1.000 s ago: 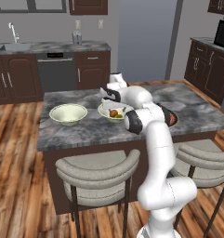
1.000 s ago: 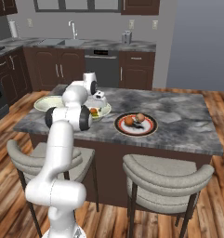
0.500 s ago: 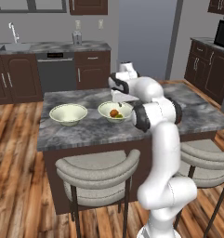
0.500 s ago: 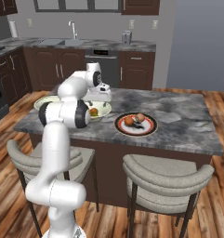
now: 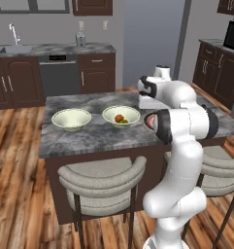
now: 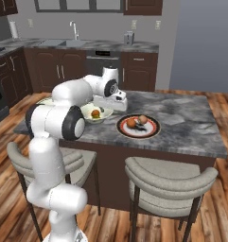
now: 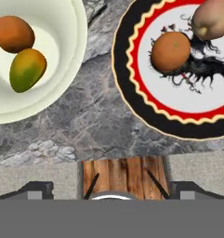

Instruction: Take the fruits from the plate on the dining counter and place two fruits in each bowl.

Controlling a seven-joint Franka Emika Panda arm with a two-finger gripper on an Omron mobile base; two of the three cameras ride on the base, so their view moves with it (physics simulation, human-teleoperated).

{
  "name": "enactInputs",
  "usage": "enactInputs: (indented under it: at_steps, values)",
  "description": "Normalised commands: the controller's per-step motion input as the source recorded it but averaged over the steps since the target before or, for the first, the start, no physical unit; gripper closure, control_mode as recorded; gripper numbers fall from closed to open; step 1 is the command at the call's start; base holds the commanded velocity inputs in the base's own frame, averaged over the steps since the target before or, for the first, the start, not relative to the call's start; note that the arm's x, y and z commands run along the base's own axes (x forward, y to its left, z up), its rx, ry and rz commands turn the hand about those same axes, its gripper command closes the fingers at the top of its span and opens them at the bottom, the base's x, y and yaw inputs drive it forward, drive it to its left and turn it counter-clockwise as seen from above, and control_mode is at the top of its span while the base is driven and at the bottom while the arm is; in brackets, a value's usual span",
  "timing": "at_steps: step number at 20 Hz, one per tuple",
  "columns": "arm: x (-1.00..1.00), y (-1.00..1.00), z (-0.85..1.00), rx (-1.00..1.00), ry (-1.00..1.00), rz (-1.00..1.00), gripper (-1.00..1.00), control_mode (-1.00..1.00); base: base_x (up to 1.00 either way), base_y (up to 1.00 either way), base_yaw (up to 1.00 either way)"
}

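Hovering between bowl and plate; orange fruit ahead-right; jaws' width unclear.

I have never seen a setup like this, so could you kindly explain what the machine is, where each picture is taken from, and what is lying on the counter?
It is a white robot arm on a drivable base in a rendered kitchen. Two pictures come from cameras on the base, behind the arm to its left and right. The third looks down from a camera on the hand itself.

On the grey stone dining counter stand two cream bowls. The near bowl holds an orange fruit and a yellow-green fruit. The far bowl looks empty. Beside the near bowl lies a red-ringed plate with an orange fruit and a reddish-brown fruit.

The gripper hovers above the near bowl and plate; I cannot tell whether its fingers are open.
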Motion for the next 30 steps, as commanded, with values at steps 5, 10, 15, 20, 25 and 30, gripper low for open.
enactInputs:
  at_steps: [5,10,15,20,25,30]
  values:
    - [0.08,-0.46,0.0,0.1,0.0,0.0,-1.0,-1.0,0.0,0.0,0.0]
    - [0.5,-0.26,0.0,0.0,0.05,0.0,-1.0,-1.0,0.0,0.0,0.0]
    - [0.54,-0.36,0.0,0.0,0.1,0.0,-1.0,-1.0,0.0,0.0,0.0]
    - [0.6,-0.38,-0.08,0.0,0.13,0.0,-1.0,-1.0,0.0,0.0,0.0]
    - [0.62,-0.18,-0.37,0.0,0.09,0.0,-1.0,-1.0,0.0,0.0,0.0]
    - [0.49,0.0,-0.6,0.0,0.03,0.0,-1.0,-1.0,0.0,0.0,0.0]
